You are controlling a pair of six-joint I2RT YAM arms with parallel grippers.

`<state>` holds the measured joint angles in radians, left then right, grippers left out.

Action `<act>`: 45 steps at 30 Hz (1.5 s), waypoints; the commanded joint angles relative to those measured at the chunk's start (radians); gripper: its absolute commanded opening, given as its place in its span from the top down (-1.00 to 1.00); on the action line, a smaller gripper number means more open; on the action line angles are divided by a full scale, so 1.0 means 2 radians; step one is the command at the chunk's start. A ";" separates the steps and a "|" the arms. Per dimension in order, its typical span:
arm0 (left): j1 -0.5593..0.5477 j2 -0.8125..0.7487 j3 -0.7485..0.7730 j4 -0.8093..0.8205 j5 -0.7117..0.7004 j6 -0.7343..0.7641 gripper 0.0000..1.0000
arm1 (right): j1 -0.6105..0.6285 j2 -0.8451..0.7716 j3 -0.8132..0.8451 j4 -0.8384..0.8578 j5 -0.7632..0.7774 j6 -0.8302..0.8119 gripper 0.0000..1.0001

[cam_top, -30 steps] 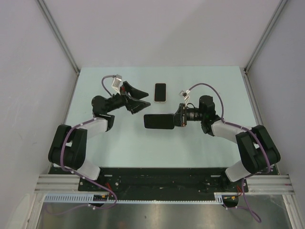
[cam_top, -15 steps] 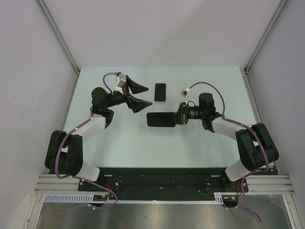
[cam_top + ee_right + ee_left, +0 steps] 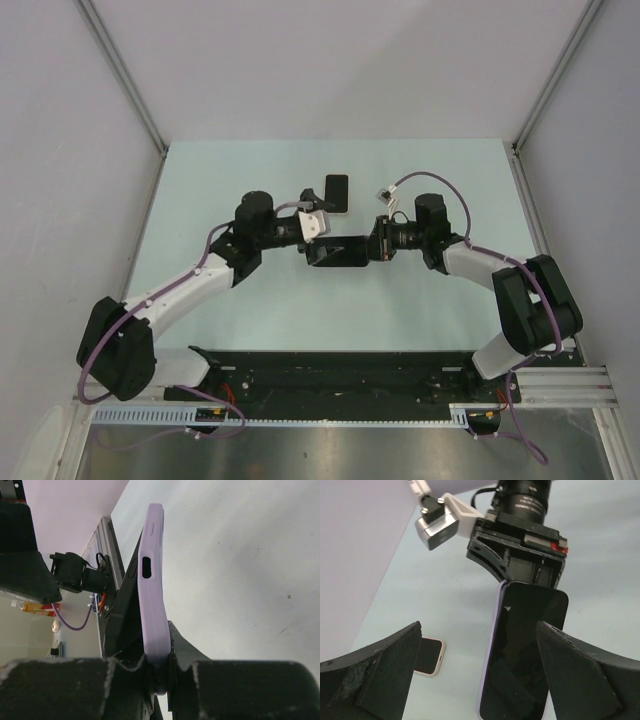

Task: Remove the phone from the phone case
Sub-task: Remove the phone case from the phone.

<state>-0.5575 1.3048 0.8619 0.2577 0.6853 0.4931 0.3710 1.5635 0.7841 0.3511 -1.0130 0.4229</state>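
While right end effector (image 3: 376, 244) clamps one end of lilac phone case (image 3: 152, 605), left end effector (image 3: 479, 680) gapes open, flanking the phone (image 3: 525, 650).

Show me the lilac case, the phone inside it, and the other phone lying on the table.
lilac case (image 3: 152, 605): right wrist view, side edge.
phone (image 3: 527, 650): left wrist view, screen centre.
other phone (image 3: 337, 189): top external view, dark face.

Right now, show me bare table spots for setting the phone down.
Free: the near table strip between both arms, and both far corners. Crowded: the centre, where the right gripper holds the cased phone, the open left gripper flanks it, and a second phone lies beyond.
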 commanded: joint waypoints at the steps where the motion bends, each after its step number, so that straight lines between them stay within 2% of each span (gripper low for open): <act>1: -0.021 -0.021 -0.004 -0.088 -0.015 0.144 -1.00 | 0.003 0.004 0.031 -0.001 -0.013 -0.015 1.00; 9: -0.064 -0.014 -0.016 -0.092 -0.081 0.171 -1.00 | 0.005 0.001 0.033 -0.008 -0.014 -0.020 1.00; 15: -0.096 0.006 -0.014 -0.089 -0.116 0.154 -1.00 | 0.005 -0.001 0.033 -0.009 -0.014 -0.023 1.00; 27: -0.115 0.049 0.003 -0.070 -0.127 0.099 -1.00 | 0.005 -0.008 0.033 -0.011 -0.013 -0.025 1.00; 45: -0.127 0.065 0.004 -0.034 -0.169 0.073 -1.00 | 0.004 -0.009 0.033 -0.010 -0.010 -0.024 1.00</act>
<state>-0.7994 1.4357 0.8345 0.1440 0.3676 0.6724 0.3775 1.5784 0.7959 0.2821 -1.0088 0.3824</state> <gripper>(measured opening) 0.997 0.130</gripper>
